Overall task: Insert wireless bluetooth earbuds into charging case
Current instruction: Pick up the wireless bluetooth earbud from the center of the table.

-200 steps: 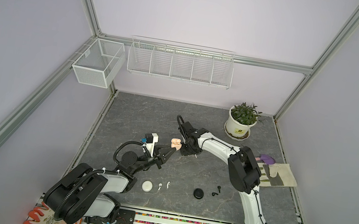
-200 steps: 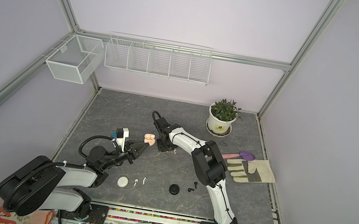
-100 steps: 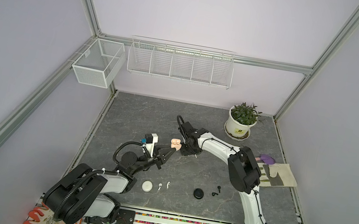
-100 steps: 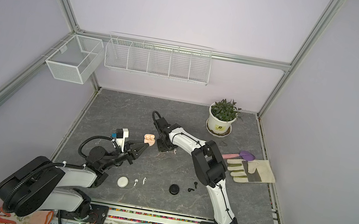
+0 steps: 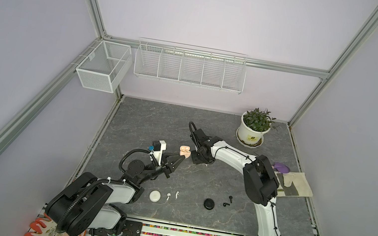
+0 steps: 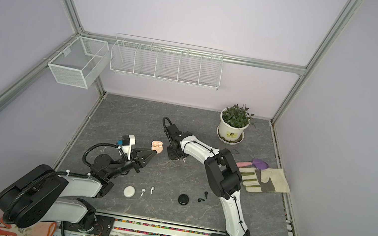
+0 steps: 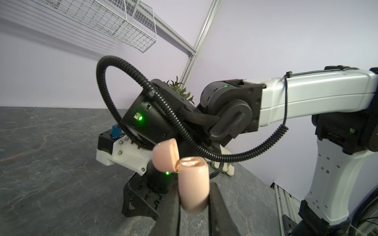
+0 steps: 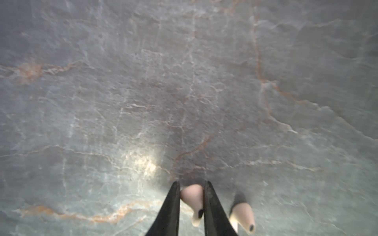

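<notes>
My left fingers [image 5: 182, 158]: closed tight on the pink case, holding it up off the tabletop [image 5: 150, 122].
Pink case [image 5: 185, 151]: just toward 10 o'clock from the middle of the tabletop. Its lid is flipped open. The left wrist view shows its body [image 7: 193, 183] squeezed between my two fingers.
My right fingers [image 8: 192, 190]: pointing down, just at 3 o'clock of the pink case. They pinch a pale pink earbud, one finger on each side.
Pale pink earbud [image 8: 193, 197]: its round head sits between my right fingers and its stem pokes out. It is low by the tabletop, and I cannot tell if it touches.
Second pale pink earbud [image 8: 243, 214]: lying on the tabletop just beside my right fingers. Nothing touches it.
White case [image 5: 155, 196]: round, lying flat at 7 o'clock on the tabletop.
White earbuds [image 5: 168, 196]: two of them, side by side, just at 3 o'clock of the white case.
Black case [image 5: 209, 203]: round, lying at 6 o'clock on the tabletop.
Black earbuds [image 5: 226, 204]: two of them, near the black case at its 3 o'clock.
Plant pot [image 5: 250, 134]: far back at 1 o'clock.
Glove [image 5: 294, 185]: flat at the 3 o'clock edge.
</notes>
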Action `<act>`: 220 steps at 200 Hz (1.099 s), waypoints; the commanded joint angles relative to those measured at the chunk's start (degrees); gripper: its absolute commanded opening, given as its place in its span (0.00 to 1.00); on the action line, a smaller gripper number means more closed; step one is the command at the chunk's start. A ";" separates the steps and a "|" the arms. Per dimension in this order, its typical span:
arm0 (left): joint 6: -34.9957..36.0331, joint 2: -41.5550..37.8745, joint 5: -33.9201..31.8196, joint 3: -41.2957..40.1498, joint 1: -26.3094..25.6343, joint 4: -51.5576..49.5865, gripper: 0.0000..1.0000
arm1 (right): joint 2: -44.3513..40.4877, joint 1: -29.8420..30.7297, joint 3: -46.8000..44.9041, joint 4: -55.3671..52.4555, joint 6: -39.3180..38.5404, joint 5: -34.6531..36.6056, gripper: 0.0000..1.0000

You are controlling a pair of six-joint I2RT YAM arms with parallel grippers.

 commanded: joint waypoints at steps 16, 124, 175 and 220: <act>-0.03 -0.10 -1.21 4.28 0.35 2.49 0.00 | -7.81 -1.39 -1.63 0.57 0.99 1.63 0.22; 0.03 1.96 -3.62 11.38 0.35 2.54 0.00 | -27.03 -0.17 -0.47 -0.19 1.83 5.26 0.20; -0.24 1.96 -2.58 12.93 0.30 2.58 0.00 | -34.03 1.69 -0.12 0.75 2.82 5.64 0.19; 0.71 0.88 -1.97 11.95 0.33 2.52 0.00 | -34.34 5.30 4.56 2.39 2.76 4.13 0.19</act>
